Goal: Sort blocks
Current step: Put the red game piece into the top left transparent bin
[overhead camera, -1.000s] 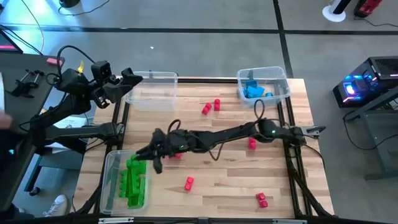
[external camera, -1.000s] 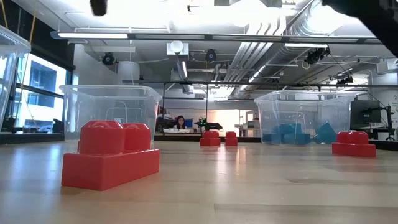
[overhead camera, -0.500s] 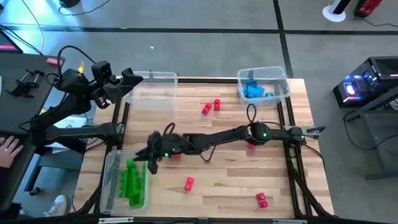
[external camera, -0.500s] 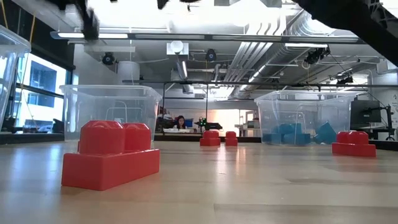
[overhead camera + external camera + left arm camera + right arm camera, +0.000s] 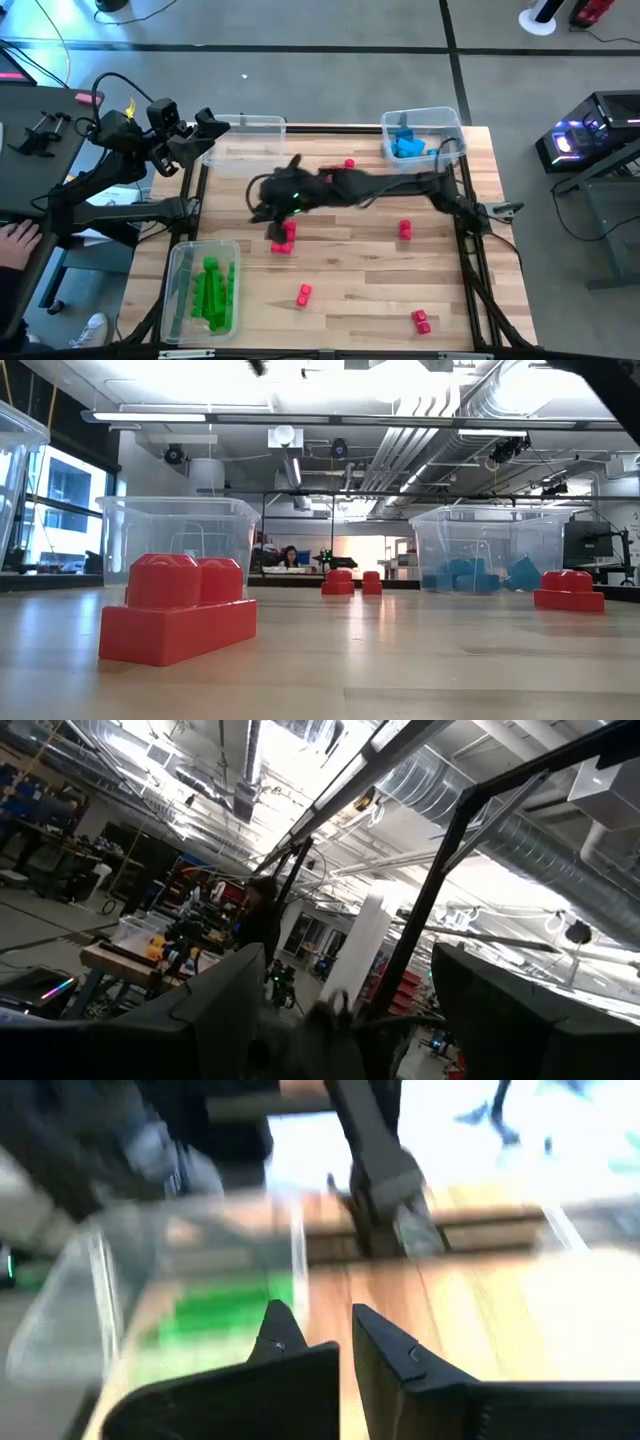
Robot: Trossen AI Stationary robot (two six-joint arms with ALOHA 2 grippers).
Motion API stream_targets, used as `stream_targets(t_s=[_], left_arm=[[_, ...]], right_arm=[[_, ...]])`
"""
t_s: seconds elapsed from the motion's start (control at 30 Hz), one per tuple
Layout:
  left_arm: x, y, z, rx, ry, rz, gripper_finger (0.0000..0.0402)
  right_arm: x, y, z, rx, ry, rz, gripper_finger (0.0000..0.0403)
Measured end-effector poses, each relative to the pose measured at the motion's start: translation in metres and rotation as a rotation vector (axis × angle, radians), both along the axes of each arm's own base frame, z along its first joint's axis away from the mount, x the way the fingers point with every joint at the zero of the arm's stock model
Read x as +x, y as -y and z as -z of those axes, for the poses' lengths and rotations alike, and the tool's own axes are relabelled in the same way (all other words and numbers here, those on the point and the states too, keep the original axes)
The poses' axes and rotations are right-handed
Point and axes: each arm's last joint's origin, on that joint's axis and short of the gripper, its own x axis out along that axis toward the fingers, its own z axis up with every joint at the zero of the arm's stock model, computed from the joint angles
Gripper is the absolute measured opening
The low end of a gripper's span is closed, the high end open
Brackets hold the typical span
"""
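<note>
light: bright, even, from ceiling strip lights in the low view
glare: blown-out white patch at top centre
blur: right arm smeared in the high view; right wrist view soft all over
focus: near red block crisp
shadows: faint

Blocks scattered mid-table; bins at left-near, right-far corners hold others.

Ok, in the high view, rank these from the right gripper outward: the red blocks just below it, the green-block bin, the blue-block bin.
From the right gripper, which is shut:
1. Red blocks, just toward the table's front.
2. Green-block bin, at the front left corner.
3. Blue-block bin, at the back right corner.
</note>
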Motion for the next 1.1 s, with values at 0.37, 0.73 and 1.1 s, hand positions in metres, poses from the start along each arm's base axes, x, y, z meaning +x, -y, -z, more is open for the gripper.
stream_targets(t_s=[0.37, 0.73, 1.1], left_arm=[[0.001, 0.000, 0.001, -0.003, -0.012, 0.004, 0.0272], [0.001, 0.000, 0.002, -0.005, -0.021, 0.005, 0.0272], [0.016, -0.006, 0.007, 0.008, -0.066, -0.008, 0.0272]], right_arm=[[-0.071, -0.009, 0.045, -0.101, -0.806, -0.004, 0.0000], [-0.212, -0.019, 0.094, 0.189, -1.110, 0.537, 0.0000], [-0.305, -0.011, 0.116, 0.655, -0.882, 0.980, 0.0000]])
